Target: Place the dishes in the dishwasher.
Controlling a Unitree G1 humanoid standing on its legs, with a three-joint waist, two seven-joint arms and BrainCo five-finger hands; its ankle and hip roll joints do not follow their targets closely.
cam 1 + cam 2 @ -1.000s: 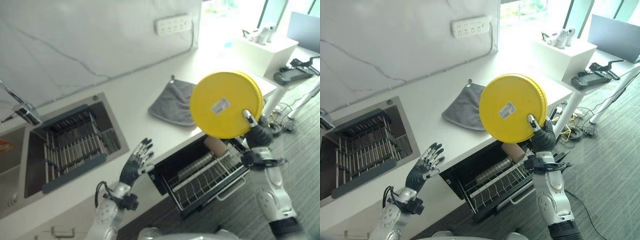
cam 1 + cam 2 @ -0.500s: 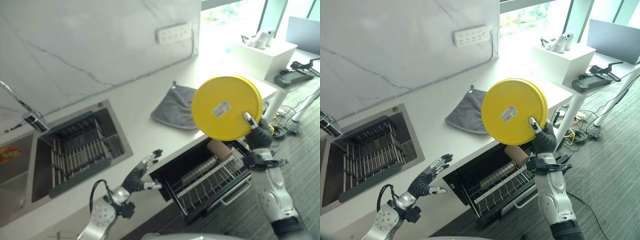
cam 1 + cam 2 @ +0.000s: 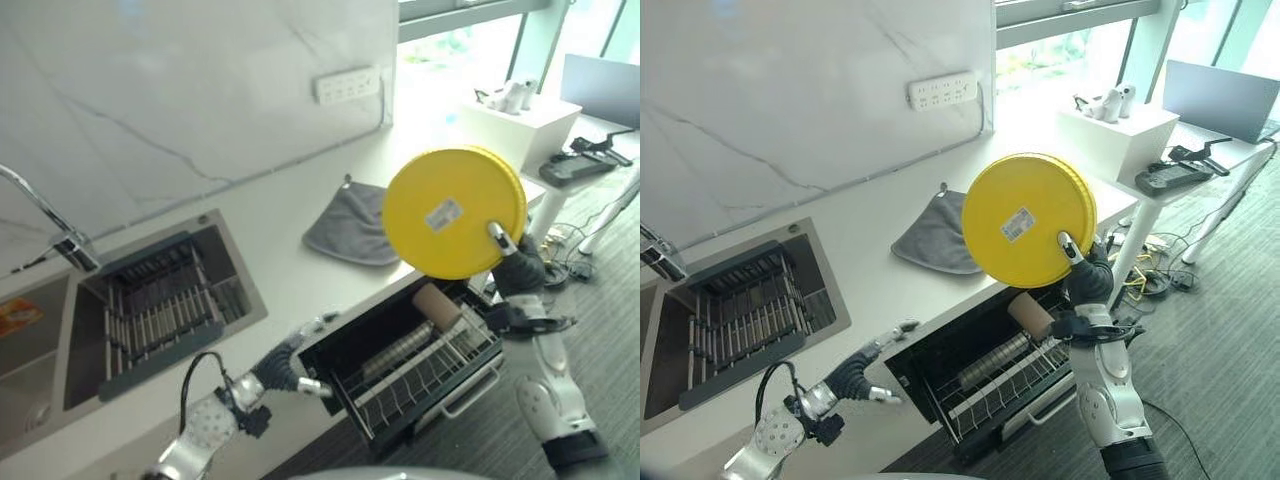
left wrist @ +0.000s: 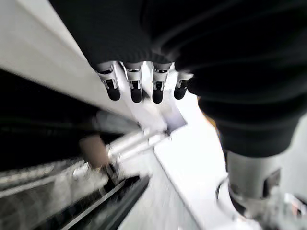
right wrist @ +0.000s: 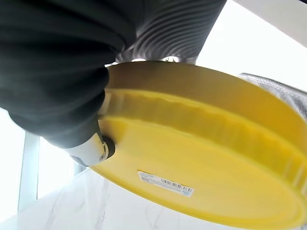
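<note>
A round yellow plate [image 3: 452, 211] with a sticker on its underside stands on edge in the air above the pulled-out dishwasher rack [image 3: 420, 365]. My right hand [image 3: 512, 266] is shut on the plate's lower right rim, thumb on the underside; the right wrist view has the plate [image 5: 206, 163] close up. A beige cylindrical cup [image 3: 436, 305] lies in the rack below the plate. My left hand [image 3: 290, 365] reaches with straight fingers [image 4: 135, 91] to the left front corner of the open dishwasher, under the counter's edge.
A grey cloth [image 3: 355, 224] lies on the white counter [image 3: 270, 215] behind the plate. A sink [image 3: 150, 300] with a grid insert is at the left, with a tap [image 3: 50, 225]. A white side table [image 3: 520, 105] stands at the right.
My left hand has dropped from above the counter's edge and reached right to the dishwasher's front corner. The plate and my right hand stay in place. The camera has shifted a little.
</note>
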